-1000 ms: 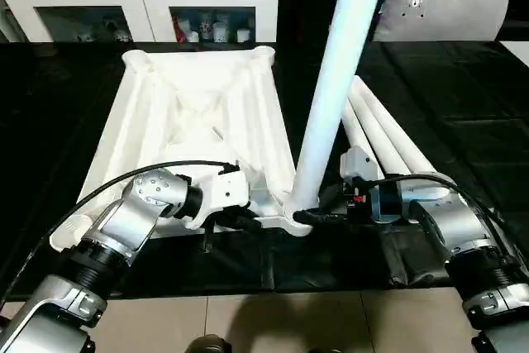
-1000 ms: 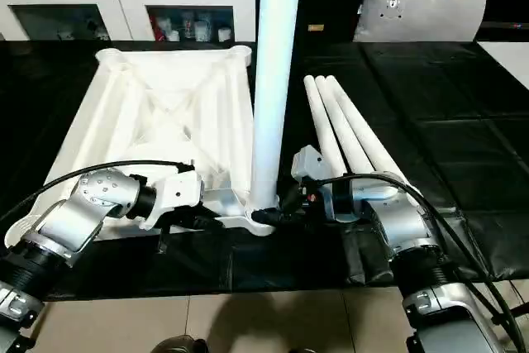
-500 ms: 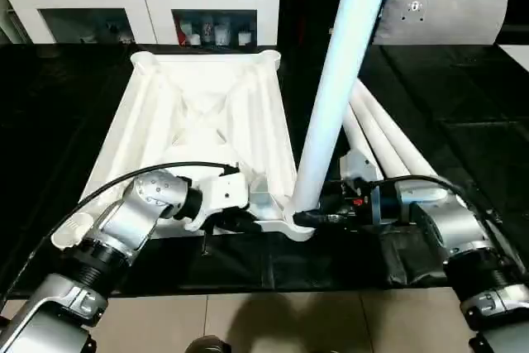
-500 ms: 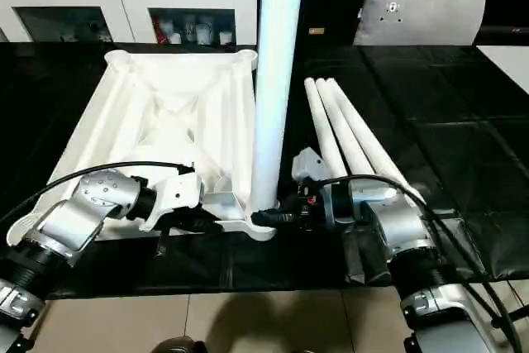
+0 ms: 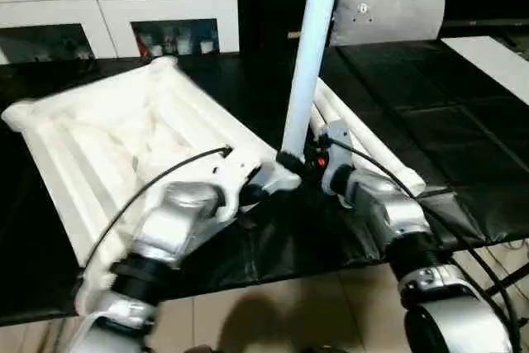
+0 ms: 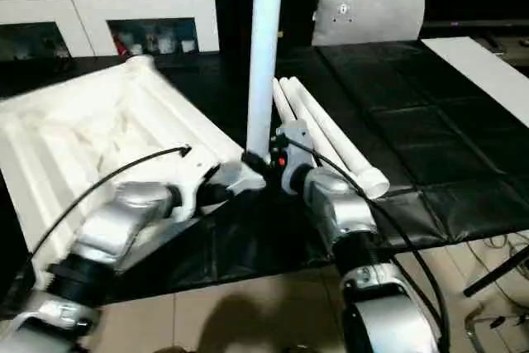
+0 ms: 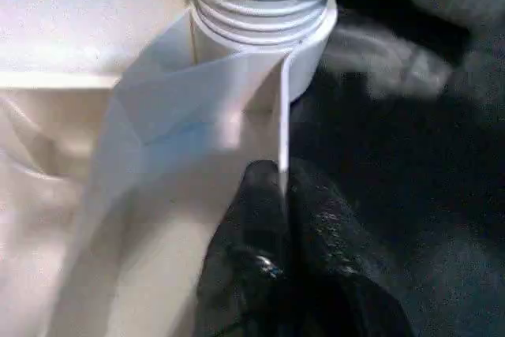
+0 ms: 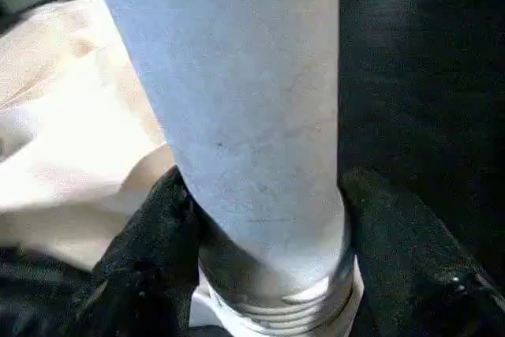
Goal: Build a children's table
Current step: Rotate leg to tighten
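Note:
The white tabletop lies upside down on the black-covered work table, ribs up and skewed to the left. One white leg stands upright in its near right corner socket, threads showing at the joint. My right gripper is shut around the base of the leg, with a black finger on each side. Beside that socket, my left gripper is shut on a thin rim wall of the tabletop, its fingers pinching the wall's edge.
Three loose white legs lie side by side on the black cover just right of the upright one. A grey cushion and a white cabinet stand at the back. The table's front edge runs close under both forearms.
The tabletop has swung about its gripped corner, its far end moving left relative to the loose legs. The camera has also shifted. Both grippers keep their holds.

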`<state>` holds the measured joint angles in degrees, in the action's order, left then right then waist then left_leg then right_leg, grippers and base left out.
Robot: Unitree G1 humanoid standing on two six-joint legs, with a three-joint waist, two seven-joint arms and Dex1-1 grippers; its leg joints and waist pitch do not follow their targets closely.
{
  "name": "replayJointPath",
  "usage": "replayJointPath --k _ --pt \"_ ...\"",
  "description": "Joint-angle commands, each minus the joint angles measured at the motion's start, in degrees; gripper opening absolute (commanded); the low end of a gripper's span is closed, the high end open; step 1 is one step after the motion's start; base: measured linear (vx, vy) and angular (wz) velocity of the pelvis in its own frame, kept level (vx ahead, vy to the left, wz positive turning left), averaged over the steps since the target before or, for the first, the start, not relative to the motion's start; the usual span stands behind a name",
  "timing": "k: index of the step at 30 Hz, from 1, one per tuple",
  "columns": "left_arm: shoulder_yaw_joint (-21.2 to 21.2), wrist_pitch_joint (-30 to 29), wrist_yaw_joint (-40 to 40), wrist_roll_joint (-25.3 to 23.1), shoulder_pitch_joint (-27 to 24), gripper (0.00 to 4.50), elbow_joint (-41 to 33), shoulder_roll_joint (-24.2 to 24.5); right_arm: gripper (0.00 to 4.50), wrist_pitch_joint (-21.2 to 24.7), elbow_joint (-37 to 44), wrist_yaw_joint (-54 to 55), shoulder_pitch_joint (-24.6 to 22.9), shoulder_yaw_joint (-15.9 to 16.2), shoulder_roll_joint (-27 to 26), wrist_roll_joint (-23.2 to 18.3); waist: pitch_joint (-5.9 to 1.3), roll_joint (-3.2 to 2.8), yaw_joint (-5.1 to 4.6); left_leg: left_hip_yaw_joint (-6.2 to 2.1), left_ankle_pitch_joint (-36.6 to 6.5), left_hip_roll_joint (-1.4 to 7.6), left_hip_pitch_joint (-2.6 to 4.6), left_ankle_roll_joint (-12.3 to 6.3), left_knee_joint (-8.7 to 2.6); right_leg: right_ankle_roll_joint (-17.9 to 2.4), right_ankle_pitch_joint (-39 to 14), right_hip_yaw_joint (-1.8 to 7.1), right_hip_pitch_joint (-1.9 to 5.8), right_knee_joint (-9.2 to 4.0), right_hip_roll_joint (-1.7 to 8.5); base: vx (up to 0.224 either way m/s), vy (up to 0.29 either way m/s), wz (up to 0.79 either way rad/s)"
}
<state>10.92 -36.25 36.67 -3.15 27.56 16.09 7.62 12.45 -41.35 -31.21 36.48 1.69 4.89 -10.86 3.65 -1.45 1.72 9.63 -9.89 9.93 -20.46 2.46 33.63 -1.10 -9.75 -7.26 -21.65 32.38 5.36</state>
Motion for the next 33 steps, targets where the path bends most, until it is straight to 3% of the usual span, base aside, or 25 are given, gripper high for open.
replayJointPath --k 1,4,9,13,15,17,19,22,25,26,29,31,32,33 --pt "-2.4 1.1 -4.6 2.3 2.0 0.00 -1.3 -3.9 2.73 1.2 -3.1 0.6 -0.7 1.8 -2.5 1.0 -2.89 0.59 -0.07 -2.28 -29.0 2.68 1.24 0.72 -4.15 -2.4 -36.9 1.63 1.17 -6.50 4.51 0.000 0.000 0.00" --pt "-2.2 0.8 -6.5 1.2 2.4 0.00 -1.3 -4.7 3.10 0.3 -3.1 1.0 -1.2 1.4 -2.9 1.3 -3.03 0.42 0.36 -1.97 -25.9 2.96 0.78 -0.49 -4.59 -4.2 -32.4 2.57 1.09 -5.98 4.43 0.000 0.000 0.00" --pt "-0.3 1.7 -5.1 -0.4 2.3 0.00 -0.9 -2.4 3.52 -1.4 -0.8 -1.6 -2.3 0.3 -2.1 0.0 -3.61 0.48 1.02 -1.39 -19.2 3.33 0.02 -2.30 -4.73 -8.7 -20.5 3.71 1.51 -4.28 4.45 0.000 0.000 0.00" --pt "0.7 2.2 -3.3 -0.8 2.0 0.00 -0.9 -0.6 3.86 -3.2 1.4 -4.6 -3.0 0.3 -0.2 -0.2 -3.54 0.58 1.28 -1.10 -17.9 3.14 -0.12 -3.09 -4.50 -8.3 -24.0 3.67 1.57 -4.67 4.53 0.000 0.000 0.00" --pt "1.5 3.5 -1.8 -1.0 2.0 0.00 -0.7 0.6 4.03 -4.2 2.8 -6.8 -3.5 0.4 1.6 -0.4 -3.60 0.33 1.60 -1.11 -16.2 3.16 -0.24 -3.27 -4.54 -8.3 -23.2 3.64 1.70 -4.55 4.49 0.000 0.000 0.00" --pt "2.5 4.9 0.2 -1.1 2.0 0.00 -0.2 1.9 4.17 -5.1 4.7 -9.8 -4.0 0.5 3.9 -0.7 -3.93 0.47 2.10 -1.06 -14.3 3.23 -0.35 -3.86 -4.42 -8.0 -20.9 3.65 1.88 -4.35 4.40 0.000 0.000 0.00" --pt "4.3 7.6 4.2 -1.2 1.8 0.00 0.4 4.3 4.47 -6.1 7.9 -15.4 -4.7 1.1 8.1 -0.9 -4.26 0.45 2.31 -0.93 -11.0 3.33 -0.67 -4.79 -4.14 -9.6 -15.2 3.74 1.96 -3.53 4.17 0.000 0.000 0.00" --pt "6.1 9.6 7.6 -1.5 1.5 0.00 0.8 6.6 4.47 -6.3 9.5 -19.3 -4.7 1.8 11.2 -0.3 -4.36 0.30 2.69 -0.79 -8.6 3.46 -0.73 -6.42 -3.78 -11.6 -10.5 3.75 1.70 -2.87 4.01 0.000 0.000 0.00" --pt "7.0 10.9 9.8 -1.6 1.4 0.00 1.0 7.9 4.47 -6.6 10.2 -21.7 -4.6 2.5 13.2 0.2 -4.23 0.25 3.09 -0.72 -11.3 3.50 -0.59 -5.67 -3.76 -11.8 -12.8 3.71 1.57 -3.00 4.00 0.000 0.000 0.00" --pt "8.4 13.2 14.4 -1.2 1.1 0.00 1.0 10.3 4.47 -7.0 11.5 -26.2 -4.5 3.4 16.4 0.5 -4.19 0.22 3.24 -0.73 -11.6 3.52 -0.54 -5.52 -3.79 -11.7 -13.3 3.73 1.55 -3.05 4.07 0.000 0.000 0.00" --pt "9.8 16.7 19.3 -1.1 0.9 0.00 1.1 12.9 4.47 -8.0 12.0 -30.2 -4.4 4.3 18.7 0.9 -4.04 0.21 3.82 -0.68 -12.6 3.61 -0.36 -4.94 -3.85 -11.4 -14.6 3.82 1.40 -3.13 4.05 0.000 0.000 0.00" --pt "10.4 18.9 20.9 -1.0 0.9 0.00 1.5 13.8 4.47 -8.0 12.4 -32.6 -4.6 4.9 19.5 0.5 -3.88 0.28 3.97 -0.69 -14.1 3.62 -0.41 -4.28 -3.96 -10.7 -16.9 3.88 1.37 -3.29 4.15 0.000 0.000 0.00" --pt "11.0 21.3 22.6 -0.9 1.1 0.00 2.3 14.7 4.47 -7.7 12.8 -35.4 -4.8 5.7 20.4 0.0 -3.86 0.83 3.91 -0.67 -14.4 3.59 -0.45 -4.31 -3.96 -10.5 -17.6 3.84 1.40 -3.40 4.14 0.000 0.000 0.00" --pt "11.5 22.7 24.3 -0.6 1.2 0.00 2.5 15.4 4.47 -7.6 13.1 -37.1 -4.9 6.4 20.9 -0.3 -3.81 0.62 4.07 -0.76 -15.1 3.62 -0.45 -4.06 -3.97 -10.1 -19.2 3.84 1.42 -3.38 4.24 0.000 0.000 0.00"
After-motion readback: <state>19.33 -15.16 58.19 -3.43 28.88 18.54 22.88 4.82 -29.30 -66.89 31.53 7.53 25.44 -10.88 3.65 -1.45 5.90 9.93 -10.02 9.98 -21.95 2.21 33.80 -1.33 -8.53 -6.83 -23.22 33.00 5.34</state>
